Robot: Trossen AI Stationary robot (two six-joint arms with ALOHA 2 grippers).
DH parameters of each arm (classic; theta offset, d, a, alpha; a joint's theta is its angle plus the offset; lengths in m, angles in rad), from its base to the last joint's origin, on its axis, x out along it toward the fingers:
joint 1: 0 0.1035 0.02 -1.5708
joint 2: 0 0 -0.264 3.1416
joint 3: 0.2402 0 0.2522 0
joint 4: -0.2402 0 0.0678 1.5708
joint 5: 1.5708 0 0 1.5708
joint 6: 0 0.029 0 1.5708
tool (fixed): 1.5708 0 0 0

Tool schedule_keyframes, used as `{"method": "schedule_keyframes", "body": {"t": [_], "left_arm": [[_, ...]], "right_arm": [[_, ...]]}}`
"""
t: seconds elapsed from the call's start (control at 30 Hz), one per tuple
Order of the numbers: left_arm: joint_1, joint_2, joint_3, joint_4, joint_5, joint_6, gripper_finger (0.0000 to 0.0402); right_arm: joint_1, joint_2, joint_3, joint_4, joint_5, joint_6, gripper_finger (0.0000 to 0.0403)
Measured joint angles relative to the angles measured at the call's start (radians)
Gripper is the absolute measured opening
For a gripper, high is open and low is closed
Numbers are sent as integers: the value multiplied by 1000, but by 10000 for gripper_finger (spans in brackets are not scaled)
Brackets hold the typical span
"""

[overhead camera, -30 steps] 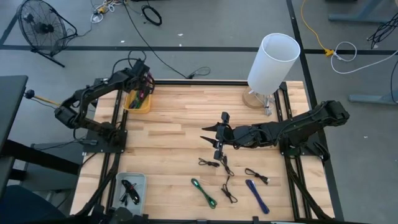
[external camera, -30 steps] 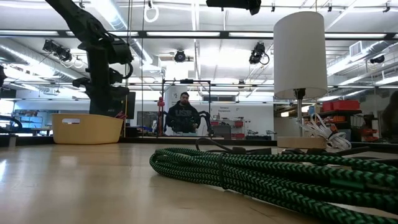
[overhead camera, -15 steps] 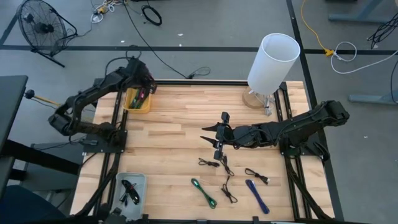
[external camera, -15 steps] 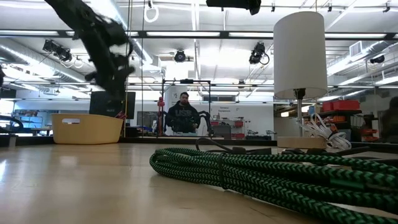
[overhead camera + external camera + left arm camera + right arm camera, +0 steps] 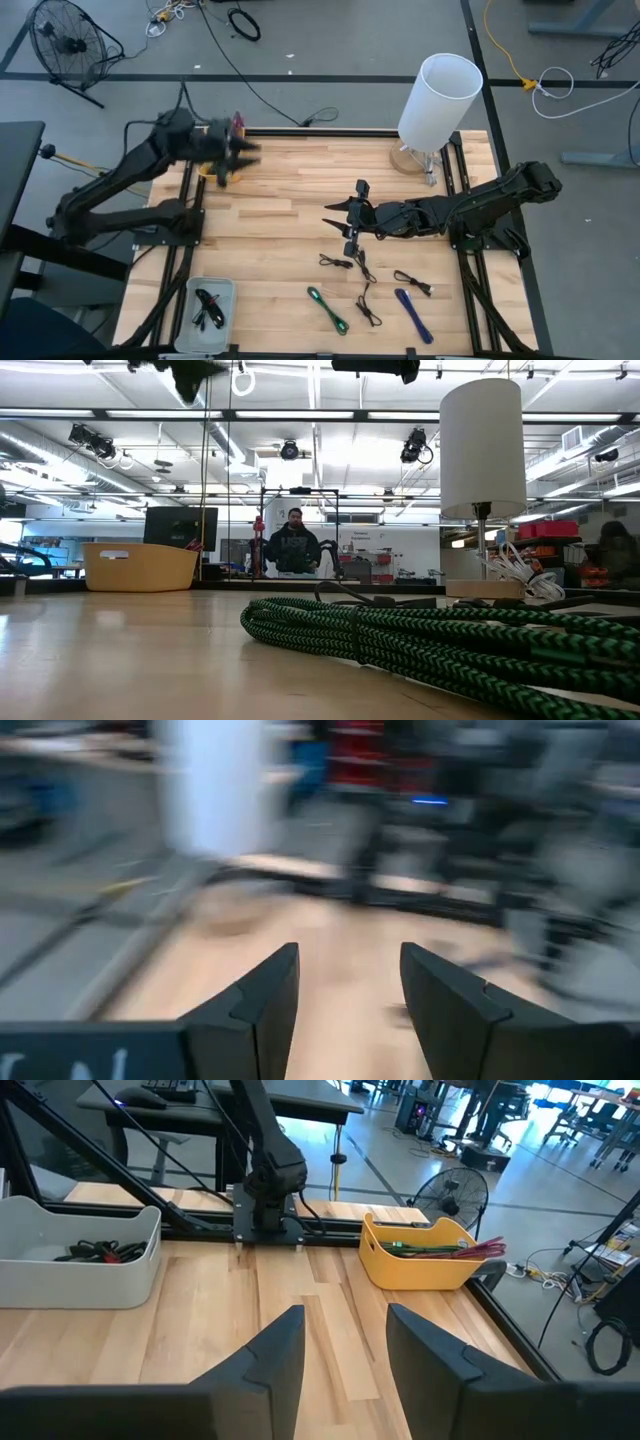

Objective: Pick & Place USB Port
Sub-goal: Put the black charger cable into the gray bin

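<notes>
pale wood table, yellow plastic bin, braided green cable

One camera looks straight down on the whole desk. Another sits at desk height, close behind a green cable, facing the room. Each wrist camera looks forward along the desk; the yellow bin shows in three views.
</notes>
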Motion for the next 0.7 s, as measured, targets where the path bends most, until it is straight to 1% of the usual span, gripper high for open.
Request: {"method": "schedule_keyframes", "body": {"t": [0.03,0.07,0.1,0.13,0.2,0.33,0.43,0.53,0.7], "left_arm": [[-44,-9,0,-1,33,0,179],[-92,-14,0,0,42,-1,179],[-143,-16,0,0,36,-6,179],[-196,-14,0,3,9,-14,179],[-303,0,0,7,-92,-16,179],[-494,70,0,15,-362,-2,179],[-610,151,0,81,-529,-22,179],[-694,253,0,160,-632,-23,179],[-755,350,0,256,-715,5,179]], "right_arm": [[0,0,0,0,0,0,145],[0,0,0,0,0,-2,145],[0,0,0,0,0,-6,145],[0,0,0,0,0,-10,145],[0,0,0,0,0,-18,145],[0,0,0,1,0,-18,145],[0,0,0,1,0,-18,145],[0,0,0,4,0,-18,145],[0,0,0,4,-3,-18,145]]}}
